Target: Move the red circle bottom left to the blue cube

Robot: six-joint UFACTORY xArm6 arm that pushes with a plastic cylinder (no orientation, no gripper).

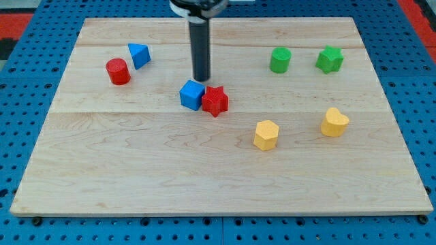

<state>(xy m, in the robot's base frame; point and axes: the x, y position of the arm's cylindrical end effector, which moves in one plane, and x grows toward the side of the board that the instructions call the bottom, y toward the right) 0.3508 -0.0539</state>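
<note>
The red circle (118, 71) stands at the view's upper left of the wooden board (136, 163). The blue cube (192, 94) sits near the board's middle, touching a red star (215, 101) on its right. My tip (201, 79) is at the end of the dark rod, just above the blue cube and slightly to its right, close to it. The tip is well to the right of the red circle.
A blue triangle (139, 55) lies just up and right of the red circle. A green cylinder (280, 60) and a green star (330, 59) stand at the upper right. A yellow hexagon (266, 134) and a yellow heart (334, 122) lie at the right.
</note>
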